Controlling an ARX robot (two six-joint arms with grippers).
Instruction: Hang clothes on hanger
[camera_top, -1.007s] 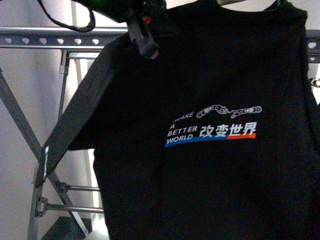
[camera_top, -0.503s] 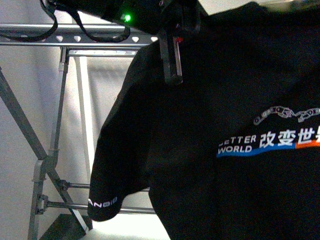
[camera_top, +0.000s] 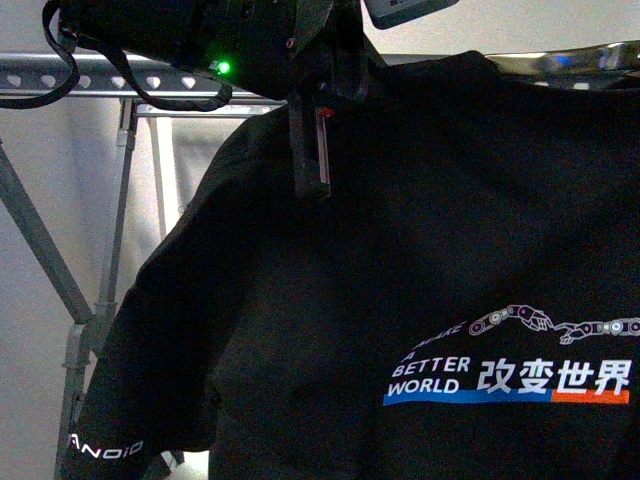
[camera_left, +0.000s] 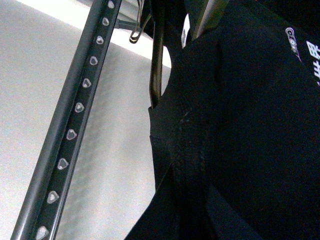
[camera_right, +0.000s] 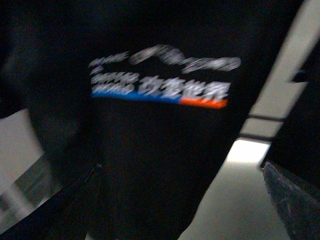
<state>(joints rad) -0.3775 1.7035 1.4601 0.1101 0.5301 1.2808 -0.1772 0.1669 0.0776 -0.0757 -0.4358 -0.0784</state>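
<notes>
Mid-carry, I judge: the left gripper (camera_top: 312, 165), top centre of the front view, is clenched on the shoulder of the T-shirt (camera_top: 430, 260) filling the right (whether the right gripper (camera_right: 175, 210) grasps anything I cannot tell), which next needs lifting over the top rail (camera_top: 110, 75) at upper left.

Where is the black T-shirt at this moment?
Front view: the T-shirt fills the centre and right, hanging from the left gripper at its shoulder, in front of the rack's top rail.

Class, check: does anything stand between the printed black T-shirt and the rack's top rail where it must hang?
Nothing visible does. The T-shirt, its shoulder at the left gripper, is level with the top rail, and the gap between looks bare.
</notes>
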